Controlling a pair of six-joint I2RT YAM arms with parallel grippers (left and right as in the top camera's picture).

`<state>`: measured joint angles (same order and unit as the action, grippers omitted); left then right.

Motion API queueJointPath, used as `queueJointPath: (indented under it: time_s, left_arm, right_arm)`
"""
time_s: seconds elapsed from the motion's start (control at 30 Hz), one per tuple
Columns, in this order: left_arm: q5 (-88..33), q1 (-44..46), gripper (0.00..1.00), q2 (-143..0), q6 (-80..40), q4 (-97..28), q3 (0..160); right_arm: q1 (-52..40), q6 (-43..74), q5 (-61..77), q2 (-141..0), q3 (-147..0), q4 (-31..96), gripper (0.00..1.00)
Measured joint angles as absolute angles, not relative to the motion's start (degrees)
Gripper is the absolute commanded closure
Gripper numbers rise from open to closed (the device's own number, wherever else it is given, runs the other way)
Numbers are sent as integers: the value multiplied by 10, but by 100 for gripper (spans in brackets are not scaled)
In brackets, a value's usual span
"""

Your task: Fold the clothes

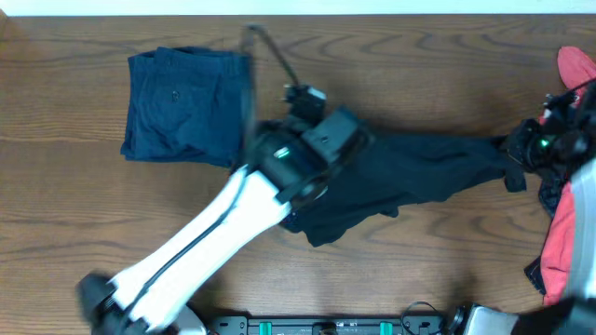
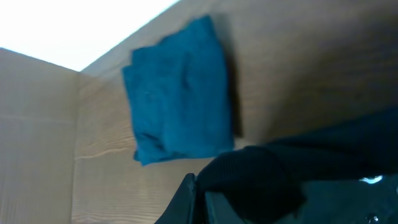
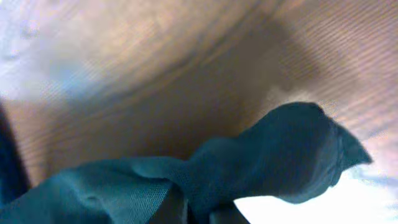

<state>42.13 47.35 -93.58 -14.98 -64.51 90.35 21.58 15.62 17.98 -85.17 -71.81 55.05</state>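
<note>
The long black garment [image 1: 419, 172] is held stretched above the table from the middle to the right. My left gripper [image 1: 303, 154] is shut on its left end, and dark cloth [image 2: 311, 168] drapes over the fingers [image 2: 189, 199] in the left wrist view. My right gripper [image 1: 521, 154] is shut on the garment's right end, where the fabric [image 3: 280, 155] bunches up between its fingers [image 3: 177, 208]. The navy-blue shorts [image 1: 186, 102] lie folded at the back left, also seen ahead of the left gripper as a blue rectangle [image 2: 180, 112]. No logo shows.
Coral-red pieces [image 1: 563, 233] are heaped at the right edge beside the right arm, with another red bit [image 1: 577, 65] at the back right corner. The left arm [image 1: 205, 242] crosses the front left of the wooden table [image 1: 74, 205].
</note>
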Motion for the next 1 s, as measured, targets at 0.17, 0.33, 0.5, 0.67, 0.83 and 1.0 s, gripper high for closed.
queueJointPath:
  time_s: [0.17,0.33,0.5,0.67,0.83,1.0]
  left_arm:
    - [419,474,94,-1014,-150,-625,903]
    - [420,474,94,-1032,-147,-618,902]
    - [420,474,94,-1031,-142,-612,902]
    - [420,474,94,-1031,-137,-606,902]
    - [420,474,94,-1031,-135,-604,902]
    - [420,474,94,-1031,-135,-603,902]
  right_arm:
    - [216,152,193,-950,-717,502,45]
    - [216,116,246,-983,-715,535,41]
    - [199,91,260,-982,-710,588,42]
    - [156,81,249,-982,-654,569,43]
    - [128,80,236,-982,-567,524,44]
    - [129,72,261,-982,-513,466,46]
